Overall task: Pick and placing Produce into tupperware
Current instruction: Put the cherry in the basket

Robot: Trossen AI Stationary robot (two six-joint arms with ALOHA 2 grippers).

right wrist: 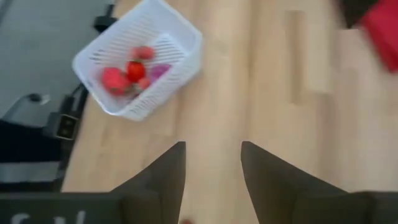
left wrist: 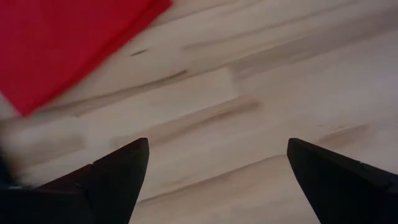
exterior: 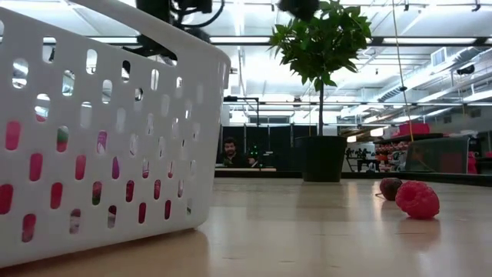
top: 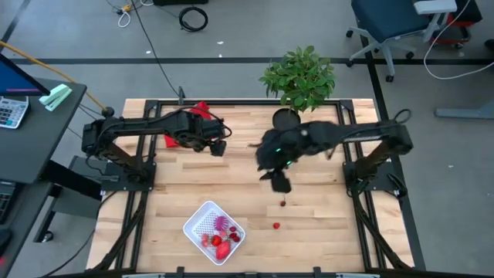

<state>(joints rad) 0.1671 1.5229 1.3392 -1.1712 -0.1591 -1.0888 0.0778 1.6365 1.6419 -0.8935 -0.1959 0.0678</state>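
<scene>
1. The tupperware [top: 214, 231], a white perforated container, sits near the front edge of the worktop [top: 324, 232], left of centre. It holds several red fruit pieces [top: 220, 245] and a purple ball [top: 224, 225]. In the low view its wall [exterior: 92, 131] fills the left side, so the contents show only as coloured patches through the slots.
2. Two small red pieces lie loose on the wood to the right of the tupperware: one [top: 283, 203] farther back, one [top: 276, 225] nearer the front. At table height a raspberry-like piece [exterior: 417, 199] hides part of a darker piece [exterior: 390, 188] behind it.
3. The right gripper [top: 279, 184] hangs above the mid worktop, just behind the farther loose piece and well apart from the tupperware. Its fingers [right wrist: 158, 180] stand a narrow gap apart with nothing between them; a red speck [right wrist: 186, 221] is cut off at the frame edge.
4. The left gripper [top: 218, 147] is moving at the back left, beside a red cloth [top: 199, 110]; its fingers [left wrist: 118, 174] are spread wide and empty over bare wood.
5. A potted plant [top: 299, 76] stands at the back edge. Beyond the worktop lie a grey floor, cables and an office chair [top: 394, 19]; a person [exterior: 229, 152] sits far off in the room.
</scene>
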